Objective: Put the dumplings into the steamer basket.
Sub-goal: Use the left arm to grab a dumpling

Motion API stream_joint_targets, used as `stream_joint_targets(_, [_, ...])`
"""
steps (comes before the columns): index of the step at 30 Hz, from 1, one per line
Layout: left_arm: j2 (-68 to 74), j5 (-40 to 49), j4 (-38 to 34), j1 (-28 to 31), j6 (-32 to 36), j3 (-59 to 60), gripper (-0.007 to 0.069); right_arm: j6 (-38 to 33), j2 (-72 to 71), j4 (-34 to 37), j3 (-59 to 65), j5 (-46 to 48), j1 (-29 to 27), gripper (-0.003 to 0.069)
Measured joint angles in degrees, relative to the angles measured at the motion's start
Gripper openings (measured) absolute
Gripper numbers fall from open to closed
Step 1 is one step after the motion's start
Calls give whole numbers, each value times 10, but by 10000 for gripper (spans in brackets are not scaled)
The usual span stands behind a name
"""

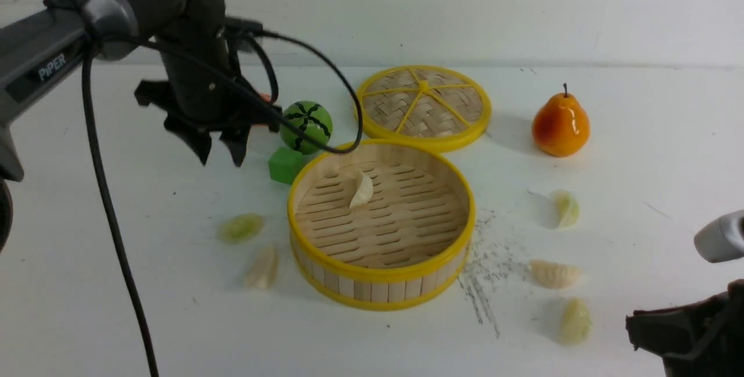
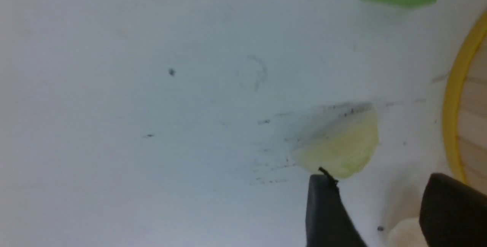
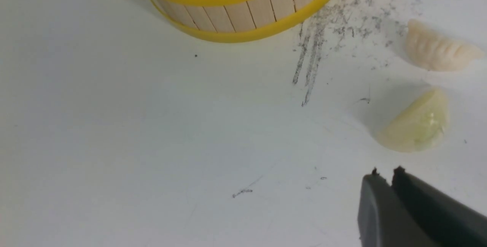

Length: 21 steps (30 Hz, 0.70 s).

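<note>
Your left gripper hung above the table just left of the steamer basket, its jaws spread wide and empty, while your right gripper hung at the near right with its jaws pressed together on nothing. One cream dumpling lay on the basket's slatted floor. The rest lay on the table: a green dumpling and a pale dumpling to the basket's left, and a far dumpling, a pleated dumpling and a near dumpling to its right.

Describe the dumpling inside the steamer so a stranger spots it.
Find the yellow-rimmed bamboo steamer basket mid-table. One cream dumpling rests on its slatted floor, toward the far wall. It alone sits inside; the others lie on the table.
</note>
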Motion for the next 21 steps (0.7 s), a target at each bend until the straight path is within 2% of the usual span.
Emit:
stream_joint_targets(5, [52,-17,-52,11,60,16,325,0,0,0,0,0,0,52])
stream_joint_targets(9, [79,-48,-55,11,61,16,324,0,0,1,0,0,0,57])
stream_joint_targets(15, [93,-48,-49,11,65,16,314,-1,0,2,0,-2,0,63])
stream_joint_targets(17, [94,-47,-49,11,65,15,283,-1,0,2,0,-3,0,64])
stream_joint_targets(21, [94,-42,-51,11,49,13,158,-1,0,2,0,-6,0,69])
